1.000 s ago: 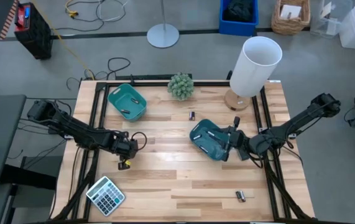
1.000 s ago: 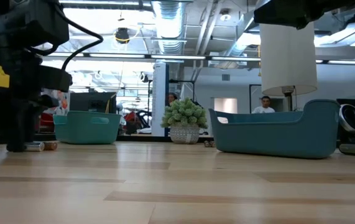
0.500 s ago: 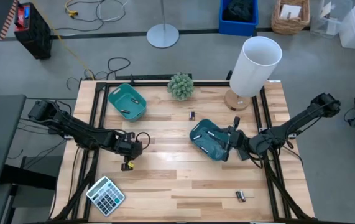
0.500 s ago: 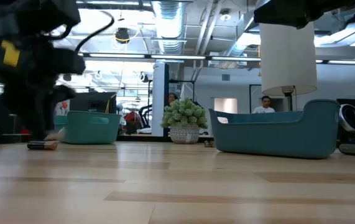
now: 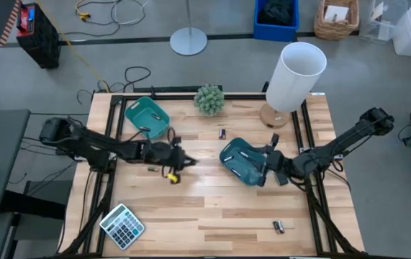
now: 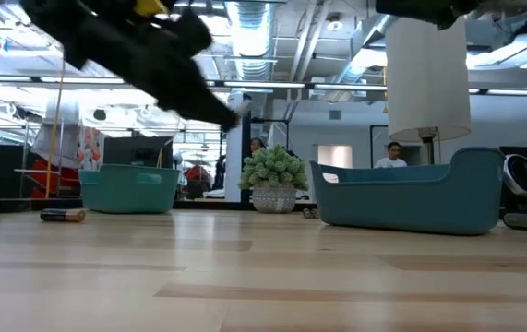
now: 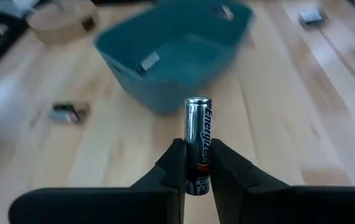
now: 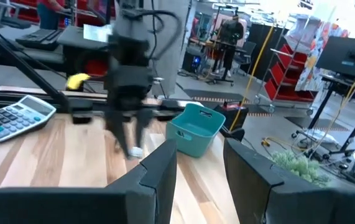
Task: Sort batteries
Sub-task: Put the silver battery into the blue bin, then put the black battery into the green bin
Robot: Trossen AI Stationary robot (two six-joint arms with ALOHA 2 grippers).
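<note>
While the left gripper (image 5: 185, 160) is carried above the middle of the pale wooden slatted table (image 5: 191, 216), a silver-and-black cylindrical battery (image 7: 197, 144) is clamped upright between its dark fingers (image 7: 173, 167), as seen in the left wrist view. Ahead of it a teal plastic tray (image 5: 242, 162) is seen, right of centre on the table, with small cells lying inside. The right gripper (image 5: 268, 167) is held at that tray's right edge; its fingers (image 8: 158, 171) are parted with nothing between them.

A second teal plastic tray (image 5: 147, 118) is set near the table's far left corner, with a dark cell inside. Loose batteries are noted on the bare wood: a dark cell (image 5: 152, 169) just beside the left arm, also seen lying flat in the low view (image 6: 63, 215); another (image 5: 222, 133) near the far middle; a third (image 5: 278, 227) towards the near right.

A small green potted plant (image 5: 209, 99) is placed at the far edge, a tall white cylindrical lamp on a round wooden base (image 5: 294, 78) at the far right, and a grey calculator (image 5: 122, 226) at the near left corner.
</note>
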